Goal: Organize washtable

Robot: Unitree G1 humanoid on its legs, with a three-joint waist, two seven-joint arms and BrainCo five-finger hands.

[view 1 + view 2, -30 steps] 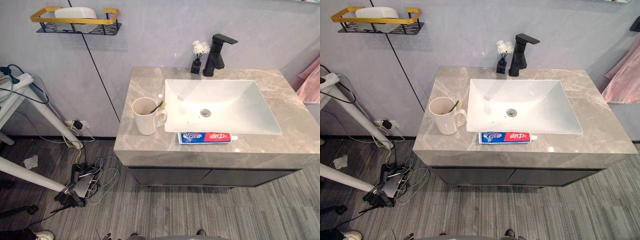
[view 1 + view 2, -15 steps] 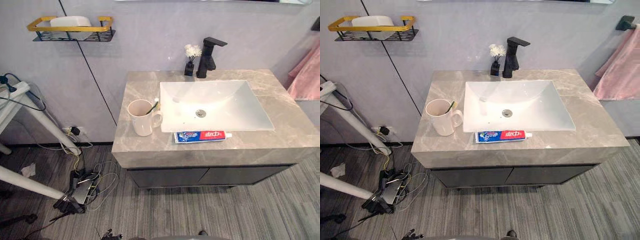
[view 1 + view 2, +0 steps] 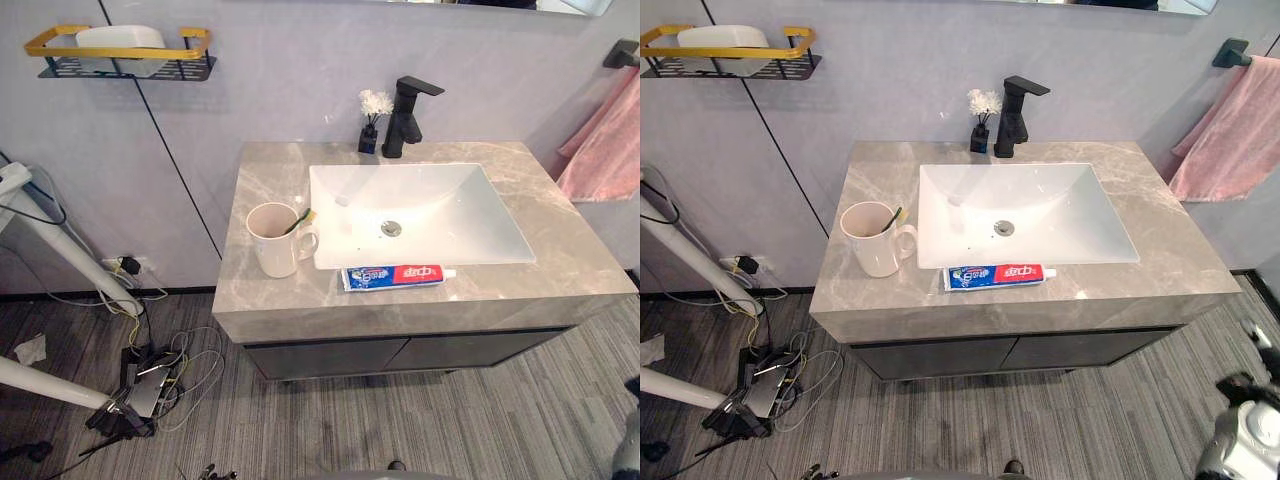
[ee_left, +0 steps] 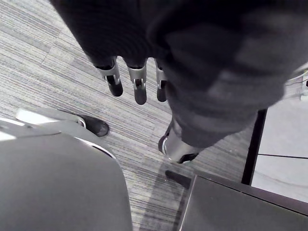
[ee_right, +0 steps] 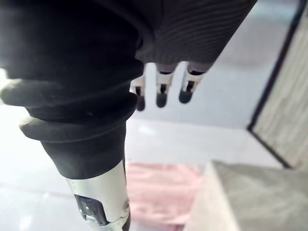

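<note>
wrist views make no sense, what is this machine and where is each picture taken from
It is a humanoid robot with two fingered hands. The two wide pictures come from a camera pair on its head, looking down at a counter. On it: a sink, a mug holding a toothbrush left of it, toothpaste lying along its front edge, a faucet and a vase at the back. The other two come from cameras on the wrists, looking along each hand. The left hand, over the floor, and the right hand are both open and hold nothing.
</note>
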